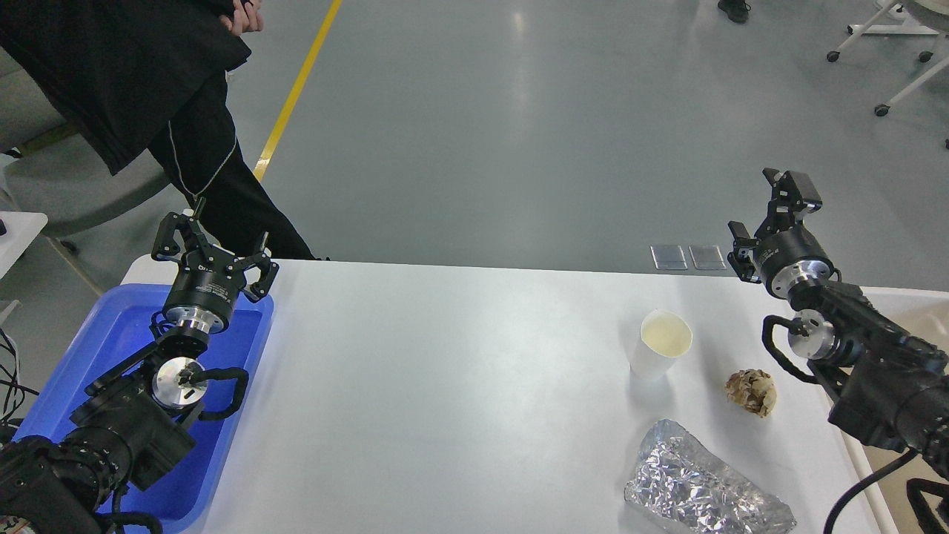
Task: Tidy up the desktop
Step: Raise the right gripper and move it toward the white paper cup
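The white desk (460, 400) fills about the lower half of the view, and what needs clearing sits toward its right edge: a white paper cup (660, 343) standing upright, a crumpled brownish wad (752, 391) just beside it nearer the right edge, and a crinkled sheet of aluminium foil (704, 486) at the near right corner. A blue tray (81, 356) lies over the desk's left edge, and a beige bin (912, 311) shows beyond the right edge.

The left hand (215, 248) hovers over the tray's far corner with its fingers spread and nothing between them. The right hand (771, 215) is raised past the desk's far right corner, also empty; its fingers look parted, though the angle makes that less certain.

The right arm is the natural one to begin, probably with the cup. It should come down from above, straddle the rim squarely, and close gently so the thin wall does not buckle. Whether the pale interior holds liquid is unclear, so keep the cup level.
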Controlling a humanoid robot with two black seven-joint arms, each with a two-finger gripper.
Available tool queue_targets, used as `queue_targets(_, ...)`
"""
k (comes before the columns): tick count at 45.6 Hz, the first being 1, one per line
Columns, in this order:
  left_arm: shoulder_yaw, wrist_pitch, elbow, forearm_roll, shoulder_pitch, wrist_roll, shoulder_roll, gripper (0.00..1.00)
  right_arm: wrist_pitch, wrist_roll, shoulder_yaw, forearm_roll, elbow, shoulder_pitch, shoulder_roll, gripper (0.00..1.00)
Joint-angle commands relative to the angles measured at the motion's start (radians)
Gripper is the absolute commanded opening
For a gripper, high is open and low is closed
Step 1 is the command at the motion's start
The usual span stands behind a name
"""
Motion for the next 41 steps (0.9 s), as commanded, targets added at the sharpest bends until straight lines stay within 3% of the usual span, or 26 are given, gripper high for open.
queue_targets(1,0.000,0.000,0.000,0.000,0.000,0.000,0.000,1.00,0.060,-0.050,-0.095,-0.036,0.359,-0.049,-0.287,1.00)
queue_targets(7,0.000,0.001,0.000,0.000,0.000,0.000,0.000,1.00,0.087,-0.046,-0.147,-0.197,0.534,-0.052,-0.473,1.00)
queue_targets(15,0.000,0.001,0.000,0.000,0.000,0.000,0.000,1.00,0.115,-0.052,-0.234,-0.543,0.657,-0.047,-0.584,1.00)
queue_targets(23,0.000,0.000,0.000,0.000,0.000,0.000,0.000,1.00,0.109,-0.059,-0.284,-0.866,0.662,-0.007,-0.582,1.00)
queue_targets(34,0.000,0.000,0.000,0.000,0.000,0.000,0.000,1.00,0.117,-0.110,-0.472,-1.097,0.649,0.118,-0.522,1.00)
queue_targets(41,0.000,0.000,0.000,0.000,0.000,0.000,0.000,1.00,0.112,-0.150,-0.609,-1.082,0.464,0.218,-0.372,1.00)
